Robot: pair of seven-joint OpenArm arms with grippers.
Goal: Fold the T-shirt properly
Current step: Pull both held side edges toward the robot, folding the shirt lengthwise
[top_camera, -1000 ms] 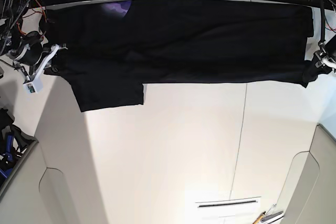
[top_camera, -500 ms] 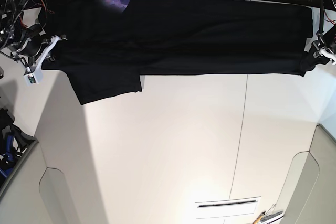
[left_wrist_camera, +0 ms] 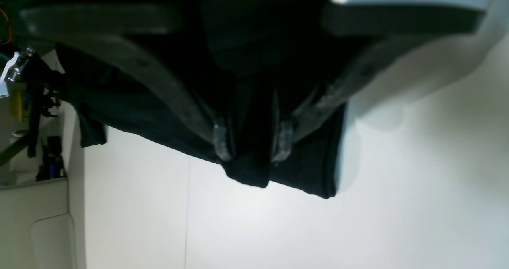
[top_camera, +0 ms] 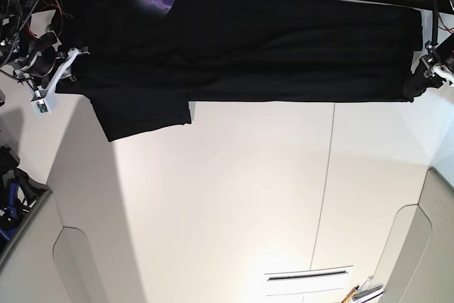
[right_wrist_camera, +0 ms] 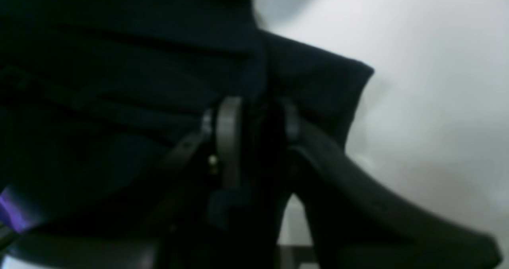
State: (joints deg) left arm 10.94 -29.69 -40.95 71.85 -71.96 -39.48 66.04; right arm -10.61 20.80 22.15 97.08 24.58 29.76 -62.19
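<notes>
White bench (top_camera: 234, 196) carries the black T-shirt (top_camera: 248, 47); left claw (left_wrist_camera: 249, 142) and right claw (right_wrist_camera: 254, 122) each straddle cloth, slightly spread.

The black T-shirt (top_camera: 262, 47) lies folded in a long band across the table's far edge, one sleeve sticking out.

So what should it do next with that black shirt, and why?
Probably draw both pincers back off the cloth. The T-shirt lies in a long folded band along the table's far edge, and the left pincer and the right pincer each stand parted with a bunched corner between the fingers.
</notes>
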